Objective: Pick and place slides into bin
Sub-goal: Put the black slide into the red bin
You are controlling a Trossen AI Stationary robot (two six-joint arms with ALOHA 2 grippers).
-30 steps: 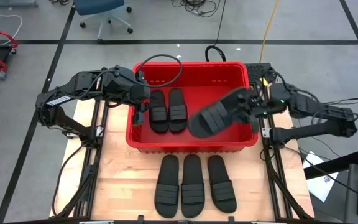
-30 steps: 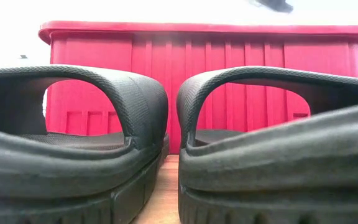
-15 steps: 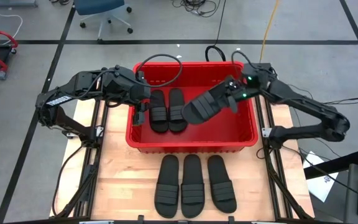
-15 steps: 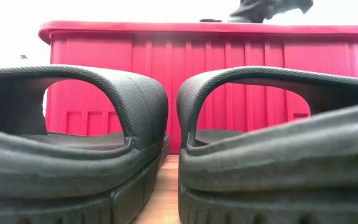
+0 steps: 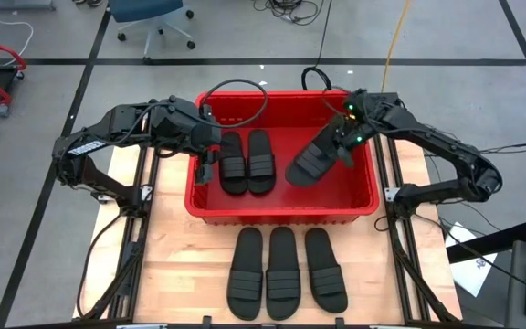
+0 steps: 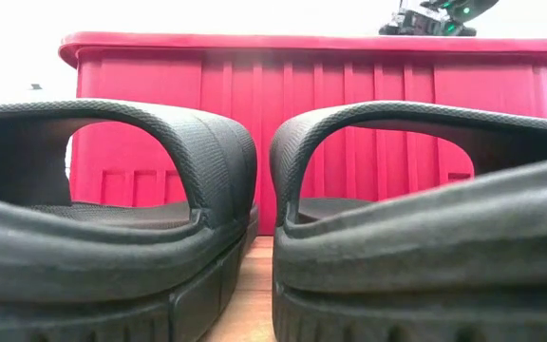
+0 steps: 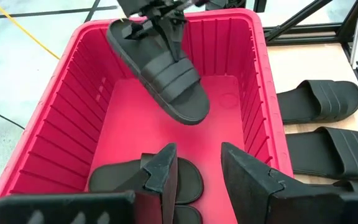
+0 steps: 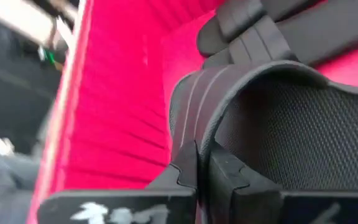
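The red bin (image 5: 281, 206) stands mid-table. Two black slides (image 5: 247, 163) lie flat on its floor at the left, also in the left wrist view (image 7: 129, 180). My right gripper (image 5: 343, 146) is shut on a third slide (image 5: 313, 162), which is tilted inside the bin's right half and also shows in the left wrist view (image 7: 163, 74). My left gripper (image 7: 197, 177) is open and empty, over the bin's left part above the two lying slides. Three more slides (image 5: 282, 272) lie side by side on the table in front of the bin, soles down. My right gripper pinches the held slide's ribbed strap (image 8: 194, 134) at its edge between its two fingers. It comes slanting down from the far right. The slide hangs tilted, one end (image 7: 129, 37) up by the gripper and the other (image 7: 191, 112) low near the bin floor. Whether it touches the floor, I cannot tell.
The bin's right half floor (image 7: 222, 93) is bare under the held slide. Black cables (image 5: 236, 96) loop at the bin's far rim. The low view shows two front slides (image 6: 160, 218) close up, the bin wall (image 6: 349, 114) behind them and my right arm (image 6: 435, 14) above the rim.
My right gripper has carried the slide from high over the bin's right wall toward the table's left and far edge, then down into the bin. The slide has tipped steeper and now hangs lower inside the bin.
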